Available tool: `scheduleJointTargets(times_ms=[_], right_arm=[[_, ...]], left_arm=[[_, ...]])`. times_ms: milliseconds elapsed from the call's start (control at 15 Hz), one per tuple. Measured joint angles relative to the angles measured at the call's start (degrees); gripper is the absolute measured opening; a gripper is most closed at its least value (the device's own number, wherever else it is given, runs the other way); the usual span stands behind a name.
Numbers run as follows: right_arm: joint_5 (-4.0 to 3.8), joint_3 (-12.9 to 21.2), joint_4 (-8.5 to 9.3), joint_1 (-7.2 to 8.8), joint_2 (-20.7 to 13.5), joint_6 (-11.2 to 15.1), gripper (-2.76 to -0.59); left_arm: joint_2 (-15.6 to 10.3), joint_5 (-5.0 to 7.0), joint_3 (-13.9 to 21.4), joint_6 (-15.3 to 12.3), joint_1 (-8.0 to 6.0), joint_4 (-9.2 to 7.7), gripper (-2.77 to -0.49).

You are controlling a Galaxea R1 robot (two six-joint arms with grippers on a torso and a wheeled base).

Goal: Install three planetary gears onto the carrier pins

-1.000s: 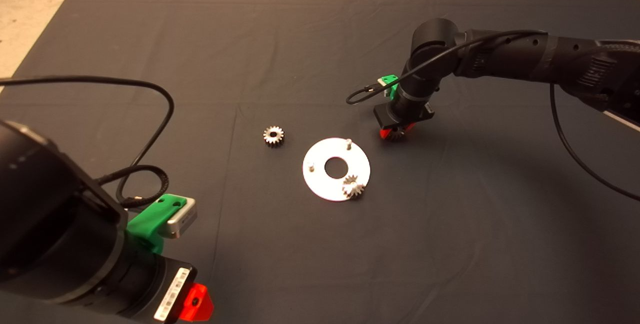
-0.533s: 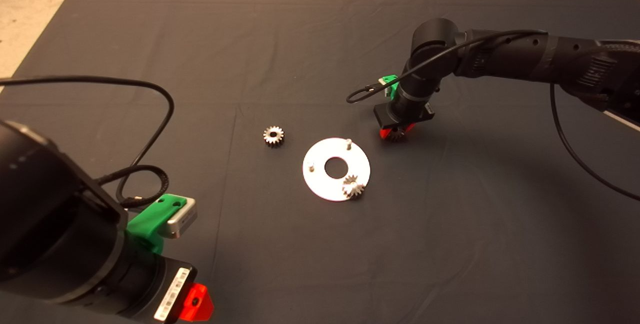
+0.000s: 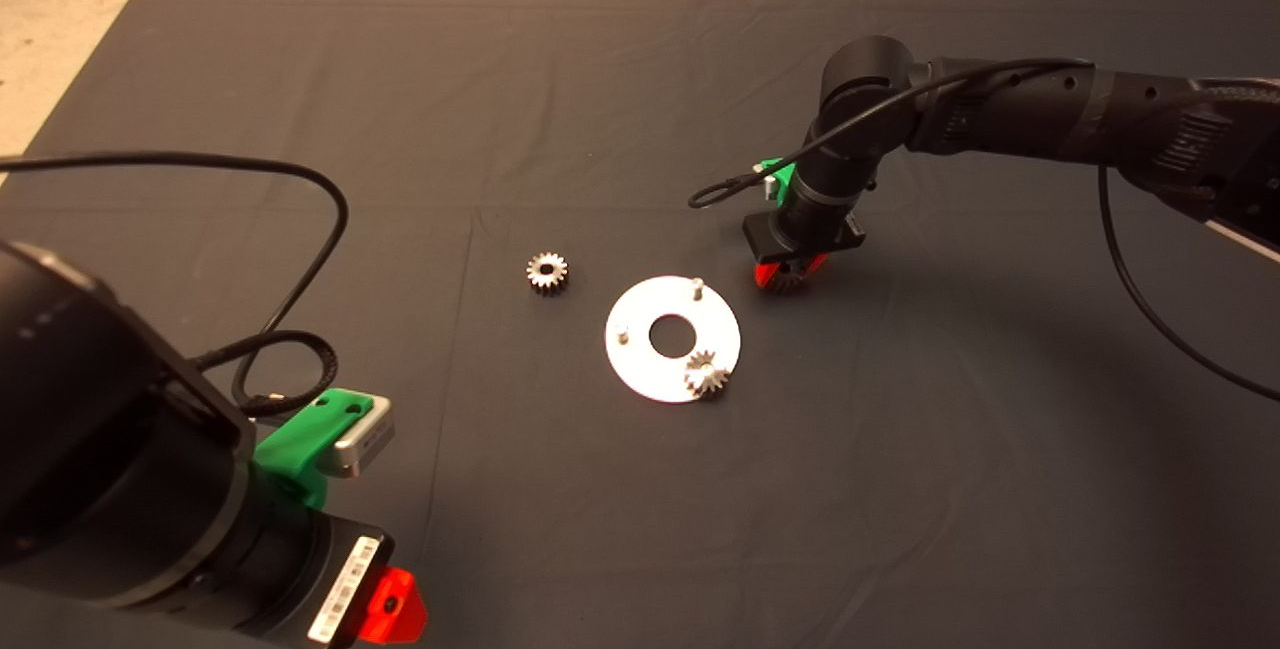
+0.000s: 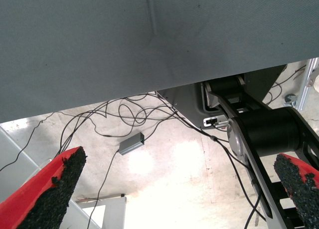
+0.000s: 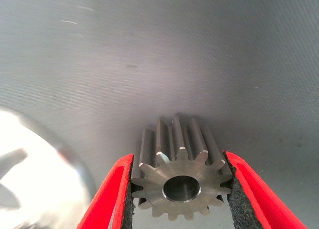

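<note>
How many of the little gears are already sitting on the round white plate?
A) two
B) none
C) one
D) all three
C: only one gear sits on the round plate; another gear lies on the mat, and the right end effector grips the third gear beside the plate.

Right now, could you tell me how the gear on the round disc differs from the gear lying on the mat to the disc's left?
The gear on the disc sits over the silvery disc, at its edge nearest the camera; the loose gear lies on the bare mat, apart from the disc. The gear on the disc looks pale against the disc, while the loose gear looks darker. Both are small, toothed, with a central bore, and neither hand touches them.
</note>
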Motion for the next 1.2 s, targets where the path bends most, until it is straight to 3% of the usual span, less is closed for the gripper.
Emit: scheduleJointTargets(times_ms=[200,667,1000,1200], right_arm=[[0.09,0.1,0.41,1.75,0.3,0.0,-2.28],[-0.17,-1.2,1.51,1.91,6.2,0.0,-2.28],[-0.67,-1.5,1.71,3.58,7.1,0.0,-2.28],[-1.24,-1.5,1.82,3.70,8.0,0.0,-2.28]], left_arm=[[0.0,0.02,0.0,0.0,0.00,0.00,-0.51],[0.0,0.00,0.0,0.0,0.00,-0.24,-0.51],[0.0,0.00,0.0,0.0,0.00,-0.27,-0.51],[0.0,0.00,0.0,0.0,0.00,-0.28,-0.51]])
